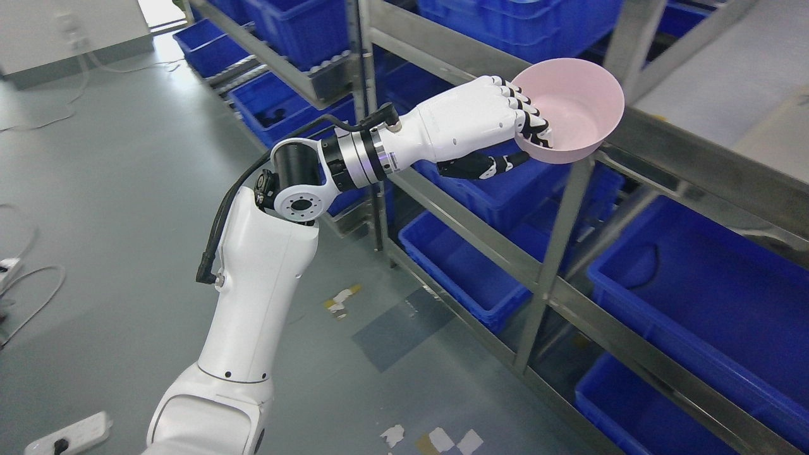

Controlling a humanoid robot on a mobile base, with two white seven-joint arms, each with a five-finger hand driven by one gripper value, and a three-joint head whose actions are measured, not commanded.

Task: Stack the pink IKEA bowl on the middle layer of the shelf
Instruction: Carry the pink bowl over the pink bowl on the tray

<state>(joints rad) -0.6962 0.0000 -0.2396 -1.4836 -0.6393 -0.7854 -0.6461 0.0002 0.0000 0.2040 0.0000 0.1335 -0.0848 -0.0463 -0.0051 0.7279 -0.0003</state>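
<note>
Grey, glossy flooring with stray cables and scraps of tape runs along a tall metal shelving rack [556, 227] whose rails cross the right of the scene. At the rack's front edge the white left hand [505, 126] is clamped on the pink plastic bowl [572, 110], fingers hooked over its near rim and the thumb underneath, so the bowl hangs tilted beside a rail and an upright post, not yet set on any layer. Such a one-sided rim pinch looks risky: a knock against rail or post could twist the bowl loose, and it would likely drop toward the lower levels. Inside, the bowl is bare. Below, the open blue plastic bins [695, 284] appear empty, though their far corners are hidden.
</note>
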